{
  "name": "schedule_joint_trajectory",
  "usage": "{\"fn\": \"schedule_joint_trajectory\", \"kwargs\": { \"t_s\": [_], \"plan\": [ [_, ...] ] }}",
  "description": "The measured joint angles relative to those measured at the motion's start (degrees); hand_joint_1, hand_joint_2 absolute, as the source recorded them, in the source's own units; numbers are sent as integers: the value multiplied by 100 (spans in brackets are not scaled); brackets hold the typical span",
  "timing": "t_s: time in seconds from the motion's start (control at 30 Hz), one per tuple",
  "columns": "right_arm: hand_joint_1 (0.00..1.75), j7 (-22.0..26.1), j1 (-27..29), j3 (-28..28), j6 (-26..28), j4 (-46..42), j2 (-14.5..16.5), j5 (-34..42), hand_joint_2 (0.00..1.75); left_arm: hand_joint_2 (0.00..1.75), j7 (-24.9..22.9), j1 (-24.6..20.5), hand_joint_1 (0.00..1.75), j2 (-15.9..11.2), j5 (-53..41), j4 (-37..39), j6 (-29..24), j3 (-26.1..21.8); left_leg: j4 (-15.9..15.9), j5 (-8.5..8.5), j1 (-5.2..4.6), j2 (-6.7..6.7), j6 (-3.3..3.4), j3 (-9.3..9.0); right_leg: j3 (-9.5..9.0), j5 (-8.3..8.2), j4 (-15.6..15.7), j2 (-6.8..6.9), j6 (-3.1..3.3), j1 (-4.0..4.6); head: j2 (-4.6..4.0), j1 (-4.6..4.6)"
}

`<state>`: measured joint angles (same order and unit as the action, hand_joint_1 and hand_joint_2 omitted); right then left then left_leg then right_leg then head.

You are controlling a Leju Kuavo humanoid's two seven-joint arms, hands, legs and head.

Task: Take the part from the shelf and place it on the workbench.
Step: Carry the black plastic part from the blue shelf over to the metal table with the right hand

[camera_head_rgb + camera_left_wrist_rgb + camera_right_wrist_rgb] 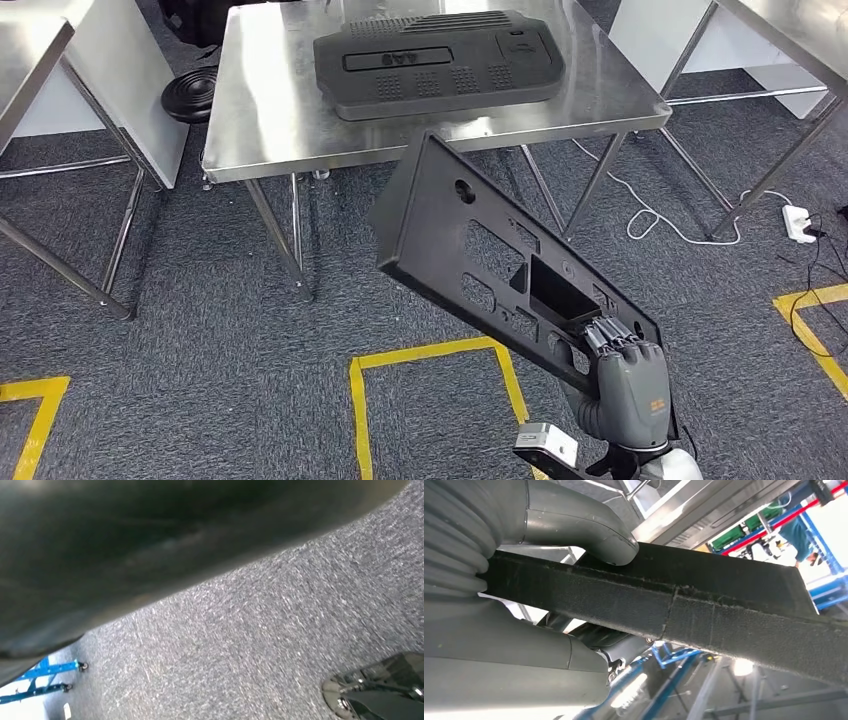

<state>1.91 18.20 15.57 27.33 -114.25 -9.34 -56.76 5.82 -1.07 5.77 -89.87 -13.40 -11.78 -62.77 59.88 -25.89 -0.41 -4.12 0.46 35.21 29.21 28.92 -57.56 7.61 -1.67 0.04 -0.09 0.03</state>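
In the head view my right hand (625, 375) grips a long black panel part (470, 250) by its near end. The panel has several cut-outs and slants up and to the left over the carpet, its far end close to the front edge of the steel workbench (270, 120). It is held off the bench. A second black moulded part (440, 60) lies flat on the bench top. In the right wrist view the thumb (589, 530) and the fingers (524, 645) clamp the panel's edge (724, 610).
More steel tables stand at the far left (30, 40) and far right (790, 40). A black round object (190, 95) sits on the floor by the bench. A white cable and power strip (797, 222) lie on the carpet at right. Yellow tape lines (430, 352) mark the floor.
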Motion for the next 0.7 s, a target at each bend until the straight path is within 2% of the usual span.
{"fn": "schedule_joint_trajectory", "kwargs": {
  "t_s": [0.03, 0.07, 0.1, 0.13, 0.17, 0.2, 0.23, 0.27, 0.3, 0.33, 0.37, 0.4, 0.43, 0.47, 0.53, 0.57, 0.7],
  "plan": [
    [175, -1, 0, -4, -3, -2, 3, -10, 175, 0, -1, 0, 0, 3, -3, 0, -1, -1, -22, 19, 4, 86, 39, 4, -4, 12, 6, 56, -30, 7, 0, 2],
    [175, -1, -4, -8, -6, -4, 5, -13, 175, 0, -3, 1, 0, 7, -4, 0, 0, -3, -49, 40, 13, 162, 73, 2, 3, 39, -15, 19, -58, 1, 0, 4],
    [175, -1, -8, -13, -8, -7, 8, -14, 175, 0, -5, 2, 0, 10, -5, 0, 1, -4, -75, 64, 32, 234, 111, -4, 48, 106, -115, -113, -73, -8, 0, 11],
    [175, -1, -9, -21, -9, -10, 8, -14, 175, 0, -8, -2, 0, 11, -6, -1, -1, -4, -96, 89, 54, 297, 147, -7, 160, 225, -342, -303, -71, -17, 0, 23],
    [175, -1, -8, -31, -10, -9, 7, -13, 175, 0, -10, -7, 0, 9, -7, -1, -2, -4, -100, 105, 61, 361, 171, 10, 329, 377, -690, -517, -55, -37, 0, 38],
    [175, -1, -2, -41, -10, -8, 8, -14, 175, 0, -11, -13, 0, 6, -8, -2, -3, -4, -99, 119, 64, 423, 192, 30, 543, 534, -1100, -653, -37, -44, 0, 45],
    [175, -1, 6, -50, -10, -4, 8, -14, 175, 0, -10, -18, 0, 4, -8, -2, -3, -3, -98, 129, 62, 486, 203, 47, 743, 647, -1465, -714, -38, -49, 0, 51],
    [175, -1, 11, -56, -10, 1, 9, -15, 175, 0, -9, -18, 0, 5, -9, -2, 1, -3, -97, 136, 59, 550, 208, 56, 860, 667, -1645, -735, -67, -52, 0, 51],
    [175, -1, 13, -62, -10, 5, 10, -16, 175, 0, -9, -14, 0, 5, -9, -2, 5, -3, -96, 141, 57, 599, 206, 58, 858, 584, -1576, -741, -117, -56, 0, 52],
    [175, -1, 11, -66, -10, 8, 10, -21, 175, 0, -9, -10, 0, 8, -9, -2, 9, -3, -95, 147, 58, 643, 198, 55, 735, 418, -1268, -742, -176, -60, 0, 53],
    [174, -1, 7, -69, -10, 9, 10, -27, 175, 0, -8, -8, 0, 10, -9, -2, 11, -3, -95, 154, 59, 677, 186, 52, 534, 222, -807, -749, -222, -68, 0, 54],
    [174, -1, 5, -70, -10, 10, 12, -33, 175, 0, -9, -8, 0, 12, -9, -2, 12, -3, -93, 160, 47, 705, 165, 50, 362, 59, -406, -763, -231, -67, 0, 53],
    [173, -1, 1, -71, -10, 9, 14, -39, 175, 0, -9, -9, 0, 13, -9, -2, 12, -3, -90, 163, 35, 723, 143, 51, 243, -53, -121, -776, -203, -67, 0, 51],
    [173, -1, -2, -71, -10, 9, 16, -40, 175, 0, -9, -9, 0, 10, -9, -2, 11, -3, -86, 151, 18, 733, 150, 56, 186, -108, 15, -788, -161, -67, 0, 48],
    [173, -1, -5, -71, -10, 8, 21, -33, 175, 0, -20, -4, 0, 4, -9, -2, 10, -3, -87, 142, -2, 731, 203, 62, 178, -144, 39, -793, -90, -60, 0, 39],
    [173, -1, -6, -72, -10, 8, 24, -23, 175, 0, -30, -1, 0, 2, -9, -2, 10, -2, -94, 149, -2, 726, 220, 61, 171, -153, 40, -794, -76, -53, 0, 35],
    [173, -3, -9, -76, -10, 9, 37, -4, 175, 0, -55, 1, 0, 5, -9, -2, 10, 0, -138, 210, 13, 704, 140, 54, 188, -178, 36, -797, -31, -27, 0, 34]
  ]
}}
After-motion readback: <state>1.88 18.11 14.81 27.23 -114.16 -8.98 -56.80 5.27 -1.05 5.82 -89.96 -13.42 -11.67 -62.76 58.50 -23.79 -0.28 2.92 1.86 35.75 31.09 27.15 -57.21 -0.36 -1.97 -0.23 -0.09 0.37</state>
